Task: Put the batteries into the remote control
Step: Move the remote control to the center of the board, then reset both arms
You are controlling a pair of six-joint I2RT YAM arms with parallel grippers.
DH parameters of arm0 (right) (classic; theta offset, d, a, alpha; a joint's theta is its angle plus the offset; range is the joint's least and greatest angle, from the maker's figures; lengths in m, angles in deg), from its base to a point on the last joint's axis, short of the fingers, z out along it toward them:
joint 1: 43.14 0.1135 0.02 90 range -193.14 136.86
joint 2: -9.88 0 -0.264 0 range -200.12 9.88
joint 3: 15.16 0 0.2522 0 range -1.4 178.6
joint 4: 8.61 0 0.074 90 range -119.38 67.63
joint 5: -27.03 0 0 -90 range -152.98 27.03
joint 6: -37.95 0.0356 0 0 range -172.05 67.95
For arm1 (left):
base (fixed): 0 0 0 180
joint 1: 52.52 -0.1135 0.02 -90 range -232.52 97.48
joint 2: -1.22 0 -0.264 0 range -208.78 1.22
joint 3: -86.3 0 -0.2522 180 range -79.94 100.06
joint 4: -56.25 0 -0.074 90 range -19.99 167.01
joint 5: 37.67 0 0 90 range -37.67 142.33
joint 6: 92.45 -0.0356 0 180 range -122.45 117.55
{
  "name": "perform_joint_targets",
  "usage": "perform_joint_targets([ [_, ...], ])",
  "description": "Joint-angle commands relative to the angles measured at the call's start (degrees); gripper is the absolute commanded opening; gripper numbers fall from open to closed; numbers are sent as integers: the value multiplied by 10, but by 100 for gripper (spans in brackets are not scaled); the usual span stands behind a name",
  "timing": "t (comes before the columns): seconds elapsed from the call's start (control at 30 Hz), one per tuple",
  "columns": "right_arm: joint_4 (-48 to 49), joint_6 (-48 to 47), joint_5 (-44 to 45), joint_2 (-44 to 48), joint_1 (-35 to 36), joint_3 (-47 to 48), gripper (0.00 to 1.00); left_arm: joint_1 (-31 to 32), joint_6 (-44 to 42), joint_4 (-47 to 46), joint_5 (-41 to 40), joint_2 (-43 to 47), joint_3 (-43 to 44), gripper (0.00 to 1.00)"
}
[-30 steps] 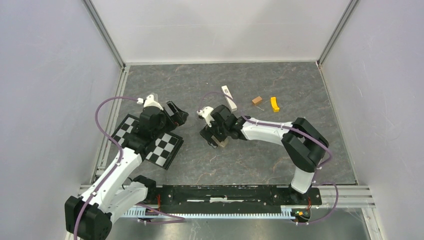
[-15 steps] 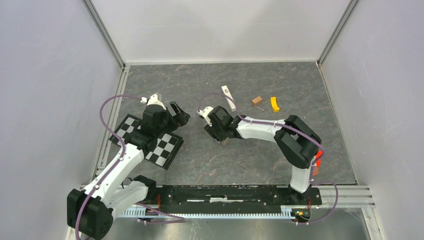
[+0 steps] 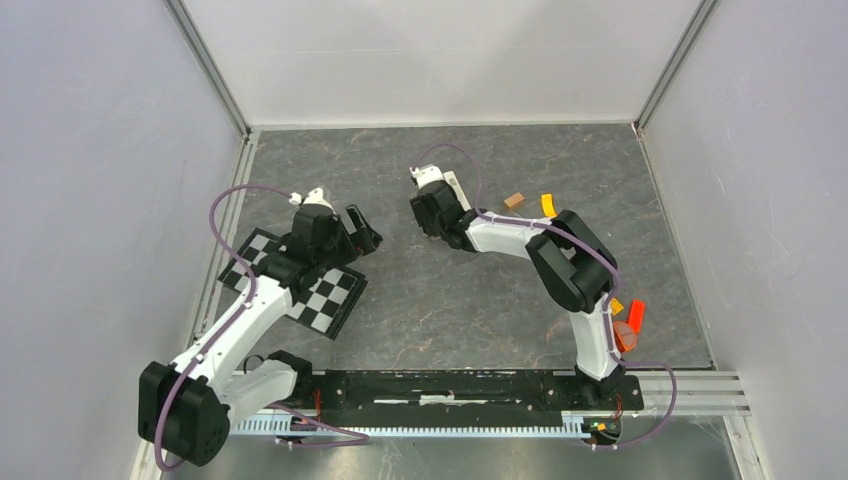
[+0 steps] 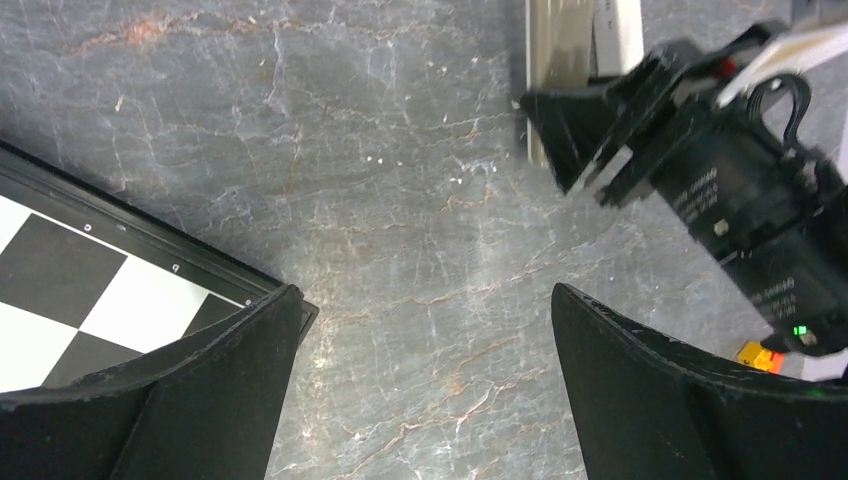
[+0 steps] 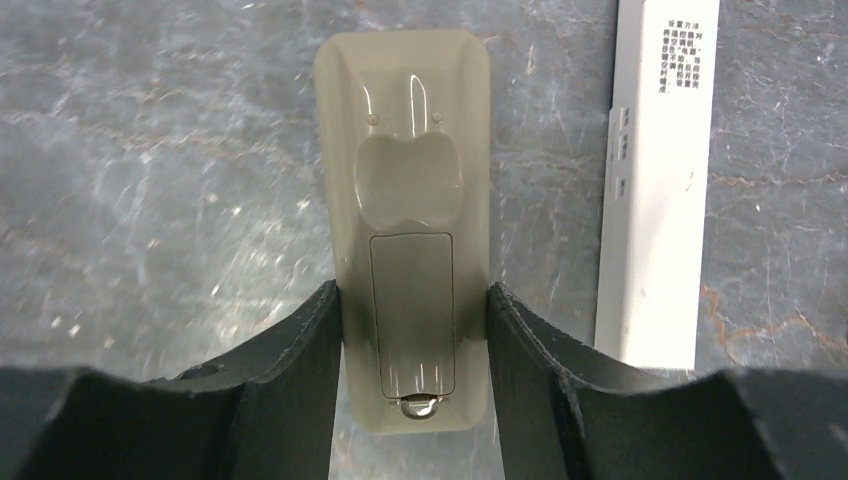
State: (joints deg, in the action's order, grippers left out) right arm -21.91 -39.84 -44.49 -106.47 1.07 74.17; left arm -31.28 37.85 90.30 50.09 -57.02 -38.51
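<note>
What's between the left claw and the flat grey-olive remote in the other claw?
Nothing; the left wrist view shows only bare grey marbled tabletop between the left gripper and the flat grey-olive remote control.

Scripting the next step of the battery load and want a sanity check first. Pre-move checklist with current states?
1. Grip: right gripper clamps remote control at its long edges: ok.
2. Orientation: remote's back faces up: ok.
3. Recess open: not ok, battery cover looks shut.
4. Free hand: left gripper open and empty: ok.
5. Targets: batteries not seen in any view: cannot tell.
6. Clearance: white bar lies beside the remote, apart from it: ok.
</note>
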Motion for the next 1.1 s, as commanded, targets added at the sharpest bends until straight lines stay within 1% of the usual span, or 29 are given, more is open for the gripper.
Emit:
perform_joint_targets([
  [0.0,55,8,31,-39,-7,40,43,-2,-17,15,12,-12,28,100],
  [0.07,53,6,37,-51,-10,49,44,-3,-19,19,9,-13,31,100],
  [0.17,51,8,43,-62,-14,57,49,-3,-20,20,10,-11,32,100],
  [0.33,28,14,30,-63,-18,71,72,-2,-21,34,18,-10,45,100],
  [0.47,28,15,7,-11,-20,49,88,-3,-35,62,15,6,66,100],
  [0.6,24,14,8,92,-23,-15,93,-1,-59,93,2,36,90,100],
  [0.73,39,25,52,247,-24,-171,97,-2,-82,125,-19,78,94,100],
  [0.8,27,29,87,322,-25,-235,98,-2,-95,132,-33,101,89,100],
  [0.93,-65,27,186,458,-26,-277,98,-1,-115,158,-57,148,109,100],
  [1.07,-110,-6,285,589,-29,-289,98,-2,-143,176,-102,215,141,100],
])
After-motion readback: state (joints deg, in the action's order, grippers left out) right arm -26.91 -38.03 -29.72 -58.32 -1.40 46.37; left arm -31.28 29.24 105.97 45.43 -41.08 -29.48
